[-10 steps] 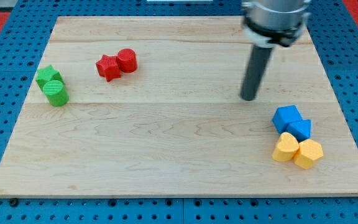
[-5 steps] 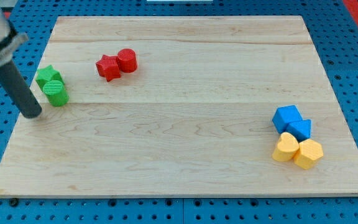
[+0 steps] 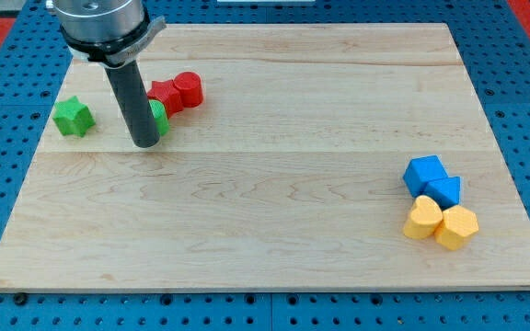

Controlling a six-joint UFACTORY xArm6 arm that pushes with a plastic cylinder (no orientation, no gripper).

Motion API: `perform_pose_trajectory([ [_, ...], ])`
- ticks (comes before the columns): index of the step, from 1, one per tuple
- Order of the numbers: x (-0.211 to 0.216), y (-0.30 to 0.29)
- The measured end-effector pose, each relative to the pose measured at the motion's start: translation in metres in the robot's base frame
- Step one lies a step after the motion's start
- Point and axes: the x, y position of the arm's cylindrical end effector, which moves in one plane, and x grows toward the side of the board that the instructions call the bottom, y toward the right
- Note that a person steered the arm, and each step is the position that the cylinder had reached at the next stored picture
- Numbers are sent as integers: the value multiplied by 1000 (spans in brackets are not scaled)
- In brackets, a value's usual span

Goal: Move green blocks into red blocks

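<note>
Your rod has no jaws to open or close; what matters is where my tip (image 3: 145, 143) sits, and it rests on the board (image 3: 274, 230) just on the left, near side of a green cylinder block (image 3: 159, 119) that the rod partly hides. That block lies against the red star block (image 3: 164, 94), or very close to it, with the red cylinder block (image 3: 188, 88) touching the star on its right. So one green piece looks about home.

The relation to watch is the other one. The green star block (image 3: 73, 117) sits alone, well to the left of the tip, with bare wood between them. The red pair lies to the right and slightly farther back from that star. To drive it in, you would need the tip on the star's left, slightly near side, which means going round it, not straight at it. A direct leftward run would likely shove it toward the board's left edge.

The blue blocks (image 3: 432, 180) and yellow blocks (image 3: 440, 222) sit far right, out of the way.
</note>
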Motion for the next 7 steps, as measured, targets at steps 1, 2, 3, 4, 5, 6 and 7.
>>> perform_pose_trajectory([
  [1,21,-69],
  [2,-27,-133],
  [3,-58,-135],
  [4,-58,-101],
  [5,-67,-69],
  [6,-67,-41],
  [7,-57,-50],
])
